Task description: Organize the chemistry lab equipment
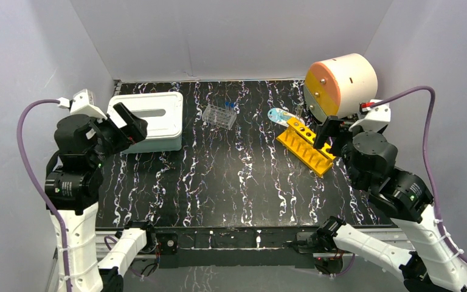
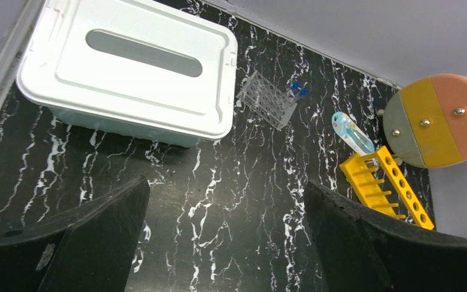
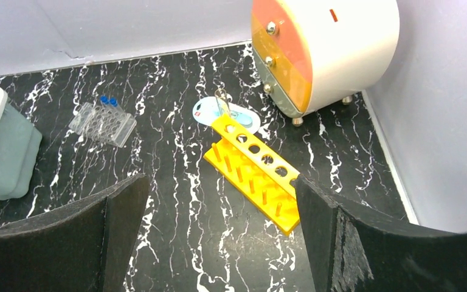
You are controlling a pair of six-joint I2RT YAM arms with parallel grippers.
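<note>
A yellow tube rack (image 1: 306, 144) lies on the black marbled table at right; it also shows in the right wrist view (image 3: 256, 172) and the left wrist view (image 2: 388, 187). A small pale-blue and white packet (image 1: 281, 117) lies at its far end. A clear tube rack (image 1: 219, 115) with two blue-capped tubes (image 2: 298, 90) stands at the back middle. My left gripper (image 1: 127, 123) is open and empty, held high near a white lidded box (image 1: 152, 118). My right gripper (image 1: 328, 137) is open and empty above the yellow rack's right end.
A big cream drum with an orange and yellow face (image 1: 340, 82) stands at the back right. The white box with a slot in its lid (image 2: 134, 61) fills the back left. Grey walls close the table on three sides.
</note>
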